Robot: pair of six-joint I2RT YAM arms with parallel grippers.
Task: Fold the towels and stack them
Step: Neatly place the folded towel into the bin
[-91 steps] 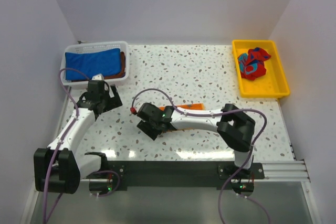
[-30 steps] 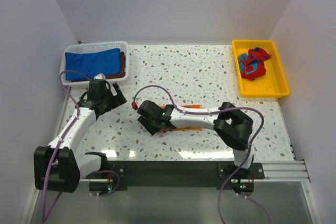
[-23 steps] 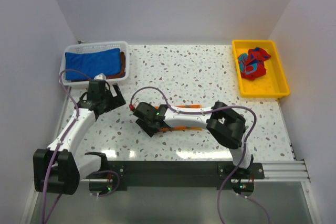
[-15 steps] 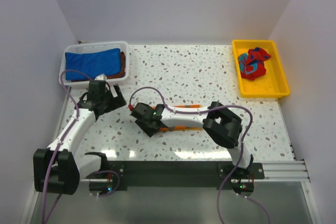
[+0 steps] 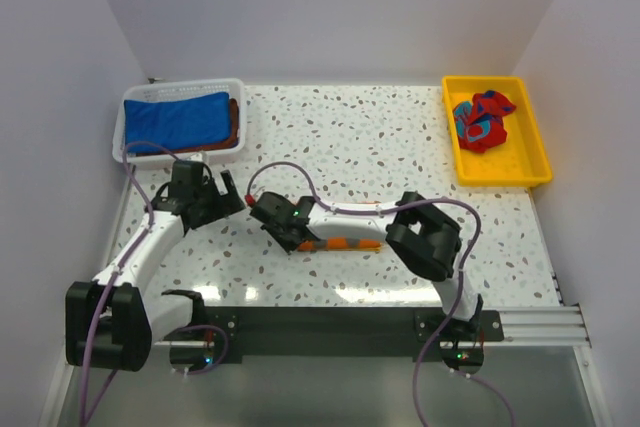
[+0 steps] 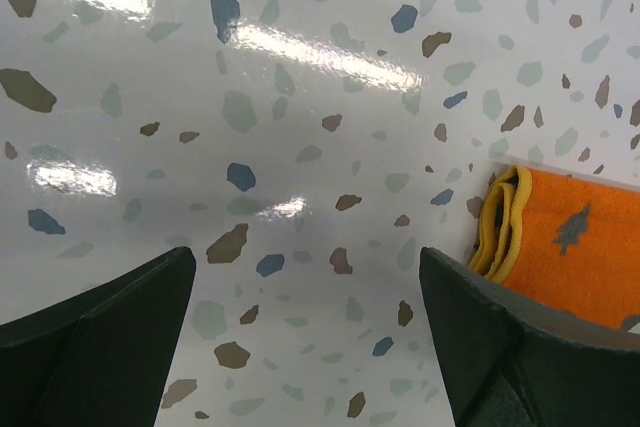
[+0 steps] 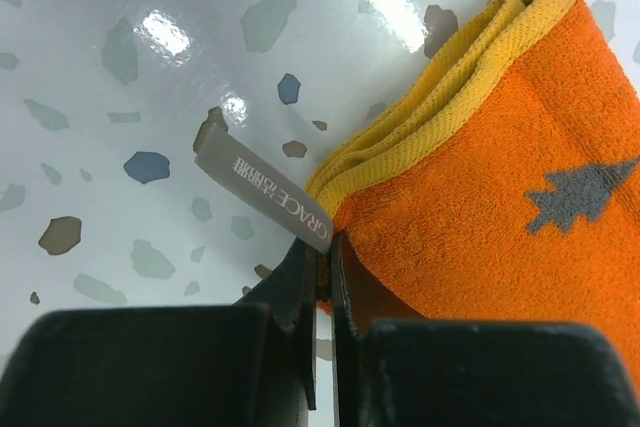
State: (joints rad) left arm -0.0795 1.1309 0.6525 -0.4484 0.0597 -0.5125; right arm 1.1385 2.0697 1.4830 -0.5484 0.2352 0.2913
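An orange towel with grey spots (image 5: 345, 243) and a yellow hem lies folded on the speckled table near its front middle. My right gripper (image 7: 322, 247) is shut on its left corner, right beside a grey label (image 7: 265, 202); from above this gripper (image 5: 287, 234) sits at the towel's left end. My left gripper (image 6: 307, 257) hangs open just above bare table, and the orange towel's edge (image 6: 570, 252) shows past its right finger. From above, the left gripper (image 5: 228, 201) is a short way left of the right one. A blue towel (image 5: 178, 119) lies over a rust-brown towel (image 5: 233, 119).
The blue and brown towels lie in a white basket (image 5: 185, 154) at the back left. A yellow tray (image 5: 505, 182) at the back right holds a crumpled red and blue towel (image 5: 483, 119). Walls close the table in at the left, back and right.
My right gripper has gone from half open to shut on the orange towel's corner. My left gripper has shifted slightly nearer and to the right, toward the towel, staying open.
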